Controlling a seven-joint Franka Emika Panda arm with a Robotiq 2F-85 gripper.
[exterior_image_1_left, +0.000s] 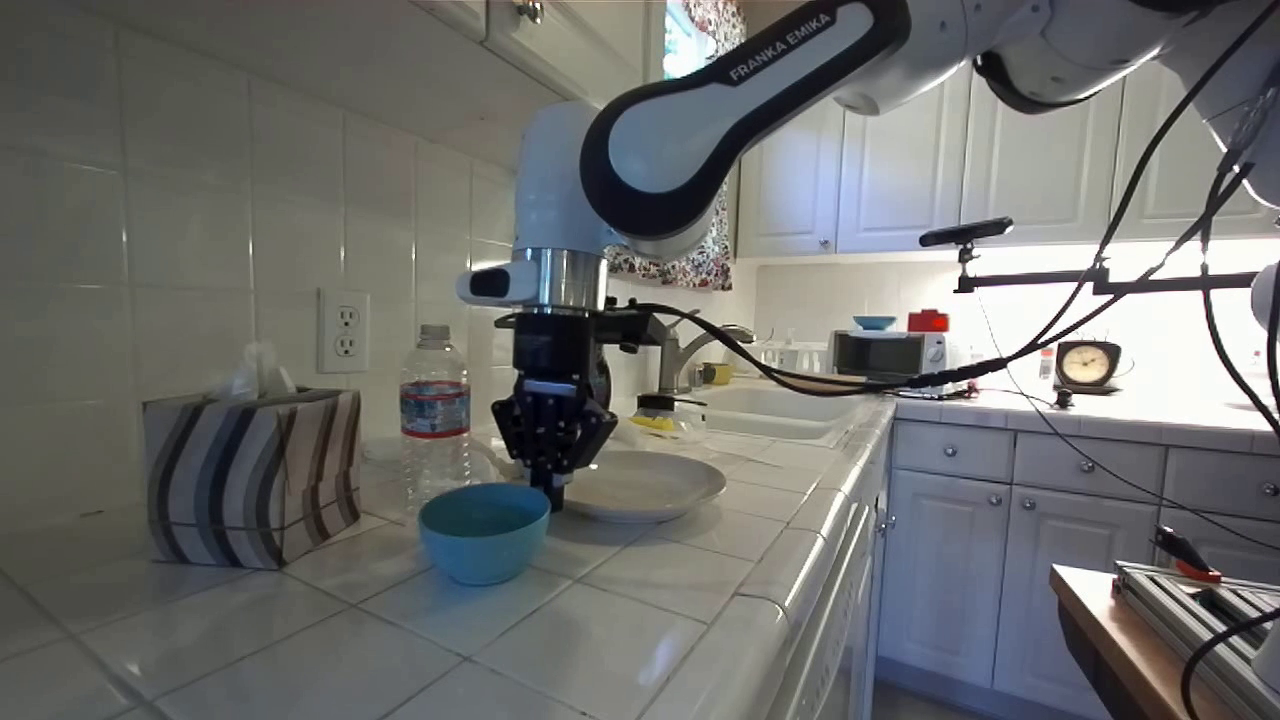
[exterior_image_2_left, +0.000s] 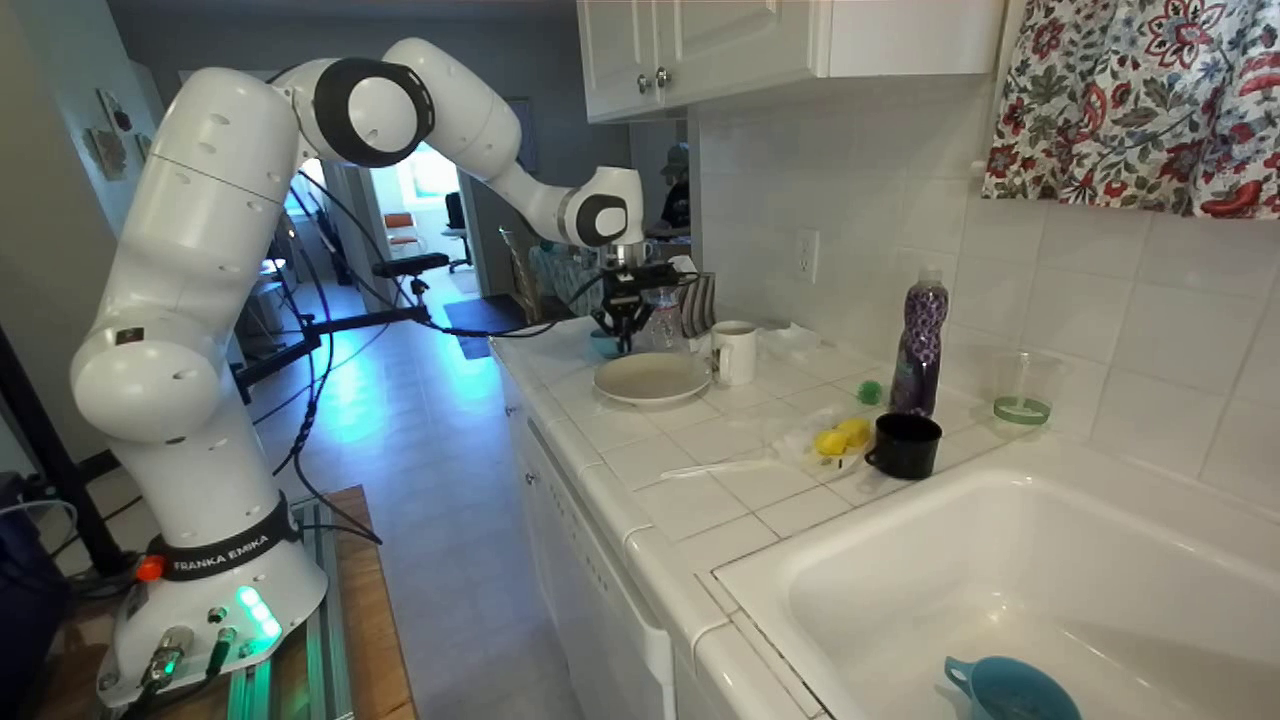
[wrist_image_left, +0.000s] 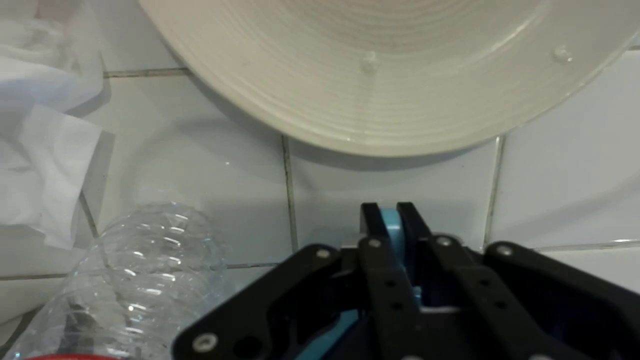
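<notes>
The bowl (exterior_image_1_left: 483, 555) looks smooth, the plate (wrist_image_left: 400, 85) glossy.

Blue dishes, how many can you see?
3. One blue dish is gripped by the end effector near the plate; a blue cup is in the sink; a blue bowl is on the small oven. More may be hidden.

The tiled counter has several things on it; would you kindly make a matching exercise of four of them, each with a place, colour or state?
Things
1. Blue bowl
2. Tissue box
3. Plate
4. Black cup

Descriptions
A. striped sides
B. beside the sink
C. caught in the gripper
D. round and off-white

Right pairs: 1-C, 2-A, 3-D, 4-B.
</notes>
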